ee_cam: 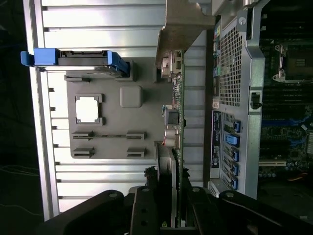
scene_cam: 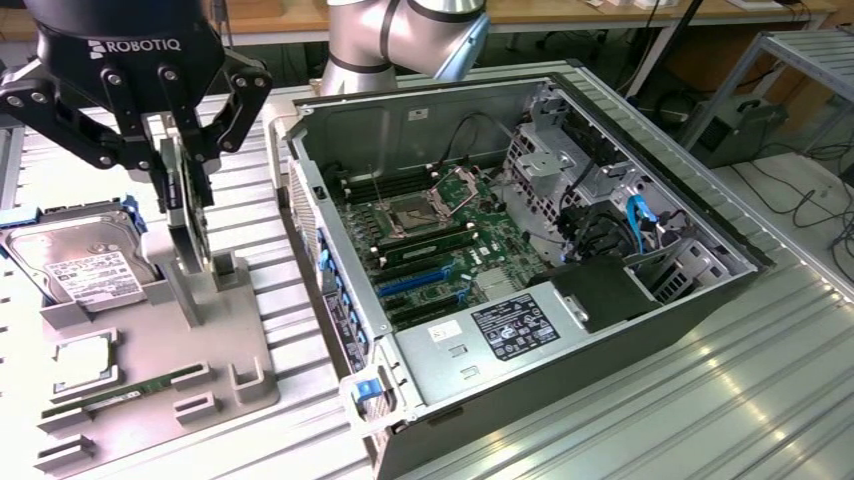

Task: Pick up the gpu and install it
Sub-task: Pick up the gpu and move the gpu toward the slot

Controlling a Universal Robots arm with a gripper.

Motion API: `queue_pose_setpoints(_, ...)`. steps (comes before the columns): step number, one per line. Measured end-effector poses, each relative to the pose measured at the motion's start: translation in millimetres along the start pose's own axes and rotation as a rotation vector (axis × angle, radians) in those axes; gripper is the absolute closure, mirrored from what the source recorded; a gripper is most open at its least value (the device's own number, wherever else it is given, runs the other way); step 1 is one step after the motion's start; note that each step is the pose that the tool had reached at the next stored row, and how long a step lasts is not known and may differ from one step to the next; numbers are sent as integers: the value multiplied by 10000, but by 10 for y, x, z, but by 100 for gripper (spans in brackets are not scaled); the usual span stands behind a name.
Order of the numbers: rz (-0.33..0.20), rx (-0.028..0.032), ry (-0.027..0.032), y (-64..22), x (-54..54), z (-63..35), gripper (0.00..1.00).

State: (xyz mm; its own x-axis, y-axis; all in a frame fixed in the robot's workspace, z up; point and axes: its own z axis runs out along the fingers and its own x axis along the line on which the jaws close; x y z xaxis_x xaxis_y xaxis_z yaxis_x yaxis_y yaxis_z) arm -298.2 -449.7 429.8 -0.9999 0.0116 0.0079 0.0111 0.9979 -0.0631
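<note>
The open computer case (scene_cam: 387,125) lies on its side on the ribbed metal table (scene_cam: 667,400), holding a green motherboard (scene_cam: 441,240) with blue expansion slots (scene_cam: 414,285) and loose black and blue cables. Just beside it, on the exterior view's left, the grey holder tray (scene_cam: 227,340) carries the hard drive (scene_cam: 87,265), a square processor chip (scene_cam: 83,360) and a slim memory stick (scene_cam: 127,395). Over that tray the gripper (scene_cam: 187,150) pinches the gpu (scene_cam: 187,215) narrowly, edge-on and upright; whether its lower edge has cleared the tray's posts I cannot tell.
</note>
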Motion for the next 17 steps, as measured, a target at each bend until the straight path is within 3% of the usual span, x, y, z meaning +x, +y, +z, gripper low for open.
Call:
queue_pose_setpoints(7,1,1,-27,1,1,-1,73)
queue_pose_setpoints(17,22,-4,-338,3,-15,1,73)
